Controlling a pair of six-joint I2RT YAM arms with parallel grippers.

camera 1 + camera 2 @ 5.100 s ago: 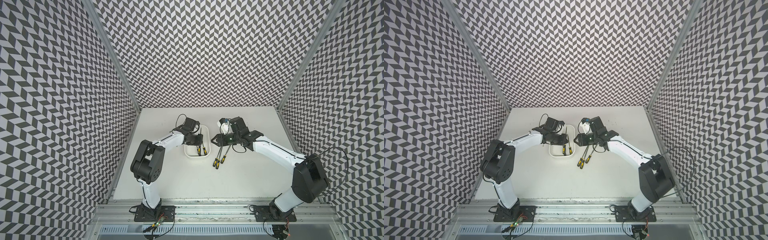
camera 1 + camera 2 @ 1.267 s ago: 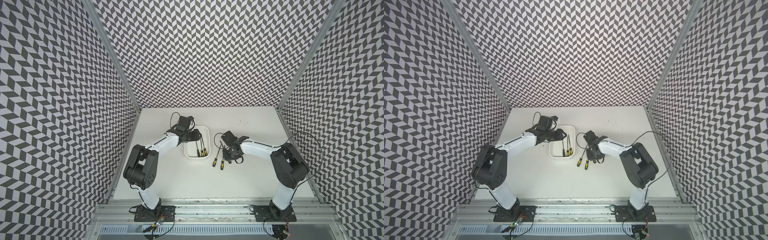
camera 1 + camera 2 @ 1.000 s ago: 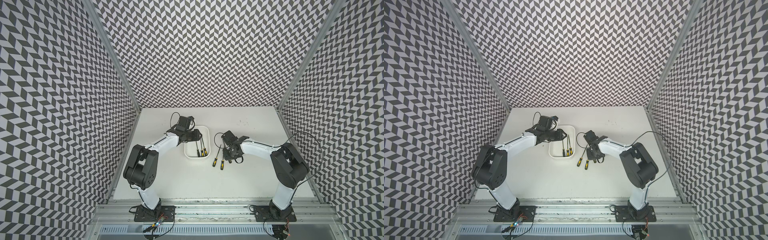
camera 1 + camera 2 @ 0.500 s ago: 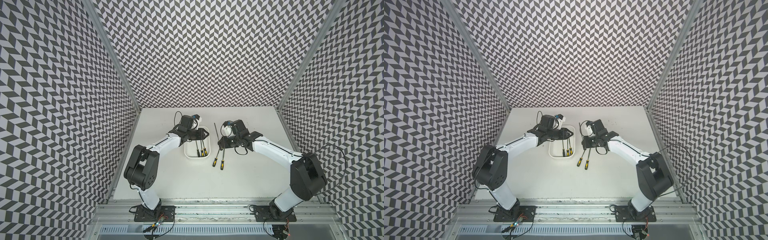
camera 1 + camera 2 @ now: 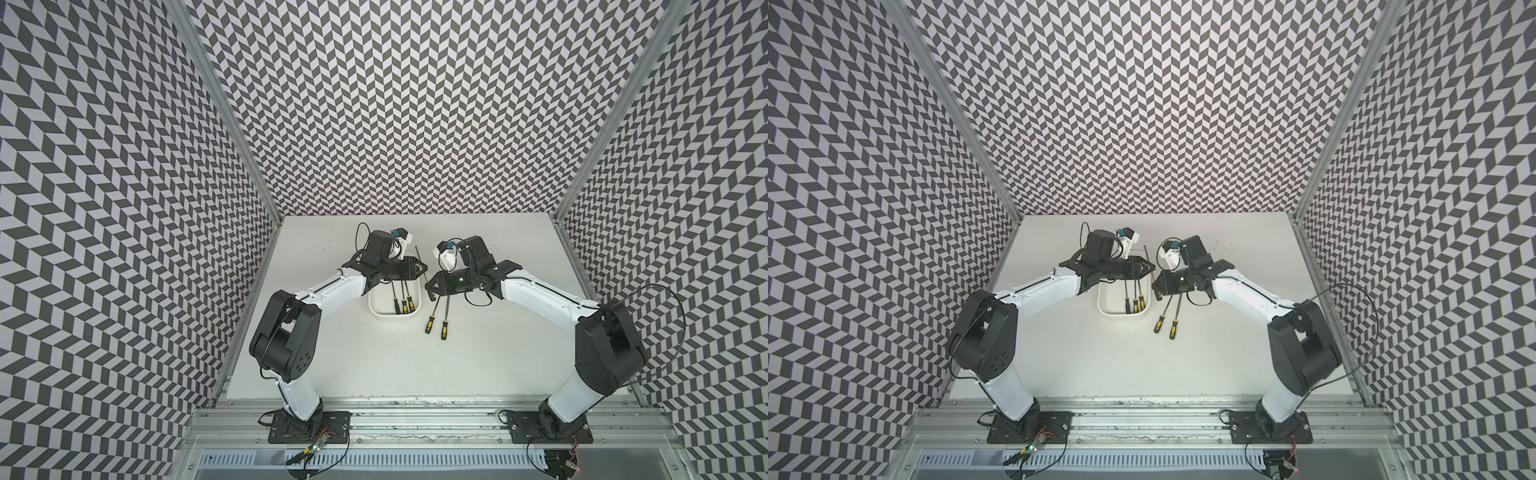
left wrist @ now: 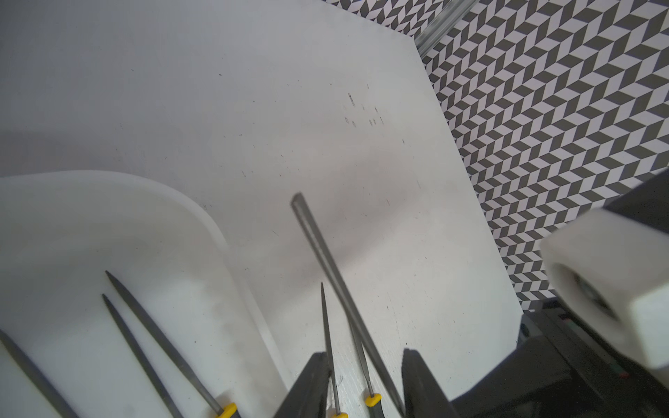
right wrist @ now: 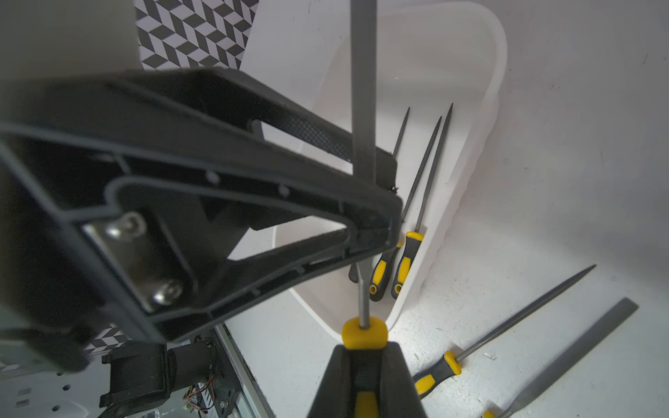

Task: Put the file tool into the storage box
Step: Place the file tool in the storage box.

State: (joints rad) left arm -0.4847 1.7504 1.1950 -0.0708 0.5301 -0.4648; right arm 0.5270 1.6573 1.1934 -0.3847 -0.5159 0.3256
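My right gripper [image 7: 365, 346] is shut on the yellow-and-black handle of a flat file tool [image 7: 363, 72] and holds it above the table, blade pointing to the back wall. In both top views the right gripper [image 5: 430, 287] hangs just right of the white storage box [image 5: 392, 314]. My left gripper [image 6: 364, 356] stands open around the blade [image 6: 325, 253], fingers [image 7: 253, 188] on either side of it, over the box's right rim [image 5: 1121, 313]. Three files [image 5: 402, 301] lie in the box.
Two more files [image 5: 436, 316] lie side by side on the white table just right of the box, handles toward the front; a round one [image 7: 525, 311] and a flat one [image 7: 579, 340]. The patterned walls close the sides and back.
A second ago my right gripper was low at the loose files; it has since lifted one and carried it left. The left gripper has reached over to the blade, jaws slightly wider.
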